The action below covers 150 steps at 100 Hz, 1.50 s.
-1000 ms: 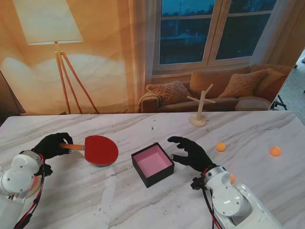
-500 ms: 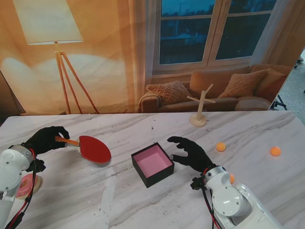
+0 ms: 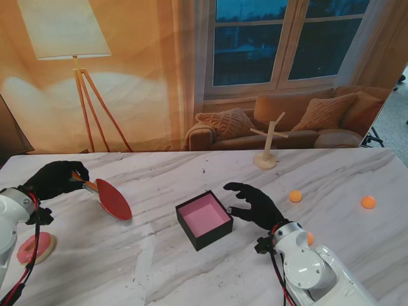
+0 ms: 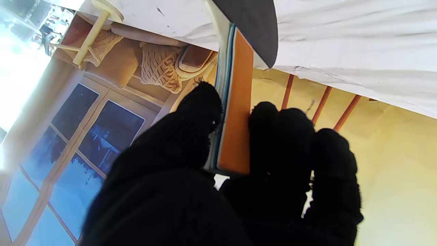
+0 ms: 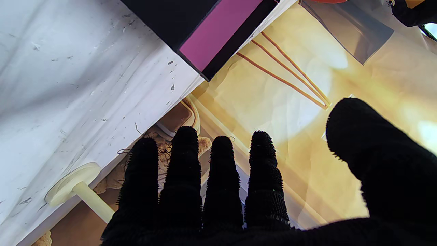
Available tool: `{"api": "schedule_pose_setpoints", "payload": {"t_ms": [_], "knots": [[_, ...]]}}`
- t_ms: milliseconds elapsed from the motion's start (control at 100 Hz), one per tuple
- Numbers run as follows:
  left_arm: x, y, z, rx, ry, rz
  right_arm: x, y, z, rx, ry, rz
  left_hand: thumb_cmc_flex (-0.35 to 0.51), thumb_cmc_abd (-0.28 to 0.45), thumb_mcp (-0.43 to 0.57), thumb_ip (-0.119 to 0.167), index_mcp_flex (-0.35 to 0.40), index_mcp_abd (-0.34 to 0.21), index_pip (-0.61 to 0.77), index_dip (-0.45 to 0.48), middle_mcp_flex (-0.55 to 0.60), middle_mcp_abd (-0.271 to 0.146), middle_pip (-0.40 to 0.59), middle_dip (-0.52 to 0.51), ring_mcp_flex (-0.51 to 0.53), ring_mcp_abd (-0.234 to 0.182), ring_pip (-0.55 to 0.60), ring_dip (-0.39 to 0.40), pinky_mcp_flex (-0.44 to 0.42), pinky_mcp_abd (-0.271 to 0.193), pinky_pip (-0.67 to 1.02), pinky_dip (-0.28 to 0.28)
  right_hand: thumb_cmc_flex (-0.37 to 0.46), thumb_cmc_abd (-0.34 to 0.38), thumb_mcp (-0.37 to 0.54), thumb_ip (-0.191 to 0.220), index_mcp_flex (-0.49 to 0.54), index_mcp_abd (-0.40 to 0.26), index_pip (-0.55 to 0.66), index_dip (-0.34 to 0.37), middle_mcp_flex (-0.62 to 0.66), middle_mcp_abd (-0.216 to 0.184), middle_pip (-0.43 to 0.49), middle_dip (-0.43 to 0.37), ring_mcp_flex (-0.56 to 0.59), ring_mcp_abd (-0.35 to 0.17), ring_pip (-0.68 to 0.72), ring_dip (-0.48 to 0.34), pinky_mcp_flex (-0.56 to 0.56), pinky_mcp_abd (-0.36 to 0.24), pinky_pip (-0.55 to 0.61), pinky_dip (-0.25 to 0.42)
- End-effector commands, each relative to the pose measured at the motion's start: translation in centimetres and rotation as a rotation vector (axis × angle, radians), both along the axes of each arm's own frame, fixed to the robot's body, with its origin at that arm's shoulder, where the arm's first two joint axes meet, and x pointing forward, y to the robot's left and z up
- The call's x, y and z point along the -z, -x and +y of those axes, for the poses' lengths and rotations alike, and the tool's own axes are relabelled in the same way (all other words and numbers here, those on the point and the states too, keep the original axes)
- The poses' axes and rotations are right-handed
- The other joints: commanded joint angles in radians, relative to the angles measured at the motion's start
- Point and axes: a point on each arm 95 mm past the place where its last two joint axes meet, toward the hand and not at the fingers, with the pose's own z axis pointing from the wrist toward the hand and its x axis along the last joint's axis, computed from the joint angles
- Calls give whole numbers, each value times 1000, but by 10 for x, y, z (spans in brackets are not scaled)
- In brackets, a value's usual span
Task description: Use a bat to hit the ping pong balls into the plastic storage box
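- Gripping the orange handle of the bat (image 3: 109, 197), the left hand (image 3: 56, 179) sits at about nine o'clock on the marble table (image 3: 191, 268), its black-gloved fingers (image 4: 280, 136) wrapped round the grip with the thumb pressed on the other side.
- Red face of the bat tilts up, blade pointing toward the table's middle, apart from the box.
- Plastic storage box (image 3: 204, 218), black outside and pink inside, stands near the centre, empty as far as one can see.
- Right hand (image 3: 254, 204) rests just beside the box at its three o'clock side, fingers (image 5: 222, 171) spread and holding nothing.
- Near ping pong ball (image 3: 295, 196) lies at about two o'clock from the box, beyond the right hand.
- Far ping pong ball (image 3: 368, 202) sits well apart toward three o'clock near the table edge.
- Pink ring-shaped object (image 3: 35, 248) lies nearer to me than the left hand.
- Small wooden stand (image 3: 266, 148) rises at the far edge, around one o'clock.
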Motion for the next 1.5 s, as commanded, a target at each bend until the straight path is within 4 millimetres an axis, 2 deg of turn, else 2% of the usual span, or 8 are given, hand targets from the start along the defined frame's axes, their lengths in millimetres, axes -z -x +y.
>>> {"api": "schedule_pose_setpoints", "payload": {"t_ms": [0, 340, 710, 880, 1070, 1280, 1490], "knots": [[-8, 1, 0, 15, -17, 3, 2, 1, 2, -8, 1, 13, 83, 54, 112, 23, 20, 1, 27, 14, 60, -60, 30, 22, 55, 108, 24, 16, -13, -78, 19, 38, -20, 16, -20, 24, 3, -14, 0, 10, -40, -8, 0, 10, -44, -1, -5, 14, -3, -22, -11, 17], [-24, -1, -7, 56, -19, -5, 3, 1, 3, -9, 0, 15, 68, 43, 135, 15, 19, 7, 31, 9, 67, -62, 39, 23, 69, 103, 36, 19, -1, -80, 28, 41, -19, 17, -20, 25, 2, -12, 0, 11, -42, -6, 3, 11, -43, -1, -4, 15, -2, -21, -11, 19], [-21, -19, -24, 99, 7, 51, 3, 2, 3, -11, 0, 20, 53, 34, 147, 15, 24, 17, 14, -14, 70, -60, 40, 19, 69, 106, 37, 19, 0, -79, 30, 42, -19, 17, -20, 24, 2, -13, 1, 11, -43, -6, 4, 10, -44, -1, -3, 15, -2, -23, -11, 19], [-21, -25, -29, 122, -14, 89, 2, 2, 3, -10, -1, 20, -4, 28, 155, 17, 14, 34, -35, -59, 35, -63, 18, 10, 32, 106, 3, 9, -31, -88, 8, 31, -20, 17, -21, 24, 3, -11, 2, 11, -43, -7, 4, 10, -44, -2, -3, 15, -2, -22, -11, 20], [-15, -29, -33, 131, -13, 119, 2, 2, 3, -9, -2, 20, -3, 16, 160, 22, 18, 33, -47, -65, 32, -67, 2, 2, 23, 105, -16, 2, -37, -92, 1, 25, -20, 19, -20, 25, -9, -4, -3, 10, -43, -5, 4, 10, -43, -1, -2, 15, -1, -22, -10, 20], [-5, -34, -38, 147, 0, 157, 2, 2, 3, -6, -4, 18, -78, -48, 250, 29, -8, 27, -59, -61, 31, -91, -41, 22, 19, 72, -32, -9, -32, -110, 0, 0, -23, 24, -21, 25, -28, 5, -7, 11, -46, -4, 9, 13, -42, -3, 0, 17, 0, -22, -9, 21], [12, -37, -43, 127, 88, 211, 2, 3, 3, -6, -6, 24, -105, -100, 270, 14, -23, 31, -70, -51, 11, -97, -42, 21, 2, 61, -49, -15, -49, -115, -11, -16, -24, 29, -22, 26, -51, 28, -11, 12, -50, 0, 15, 17, -41, -4, 5, 19, 0, -23, -7, 22]]}}
